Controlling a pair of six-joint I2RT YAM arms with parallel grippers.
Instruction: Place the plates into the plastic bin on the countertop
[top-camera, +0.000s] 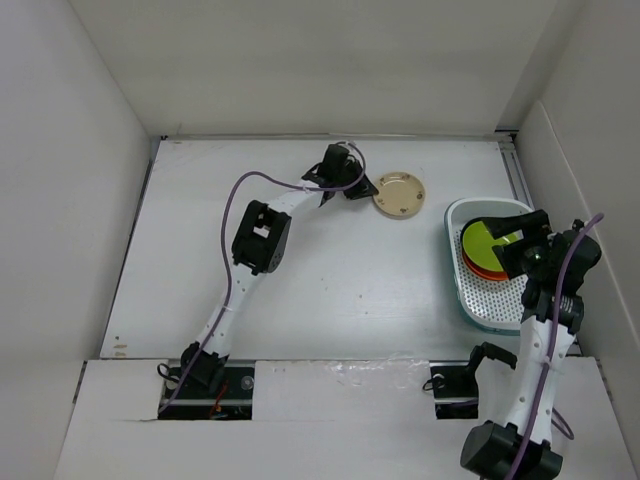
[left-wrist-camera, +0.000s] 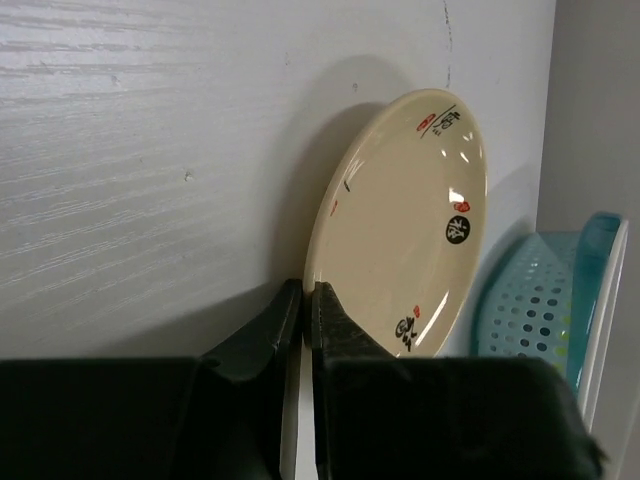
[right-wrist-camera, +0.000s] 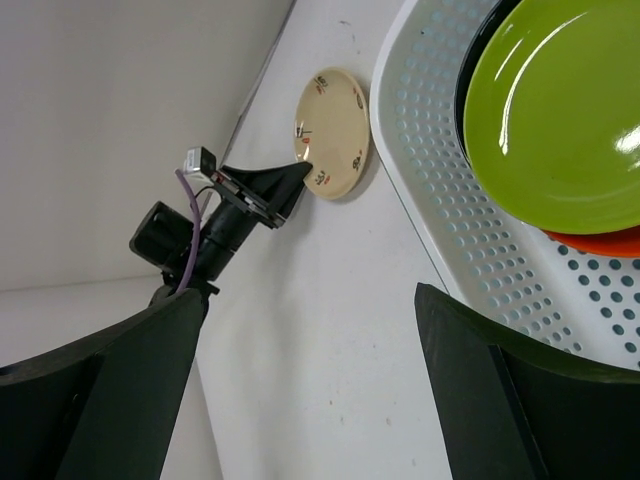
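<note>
A beige plate with brown markings lies on the white countertop at the far middle. My left gripper is shut on its near-left rim; in the left wrist view the fingers pinch the edge of the plate. The pale plastic bin stands at the right and holds a stack with a lime green plate on top of an orange plate. My right gripper hovers over the bin, open and empty. The other plates are partly hidden.
White walls enclose the countertop on the left, back and right. The bin's near half shows bare perforated floor. In the right wrist view, a black rim shows under the lime plate. The bin's edge lies just to the right of the beige plate.
</note>
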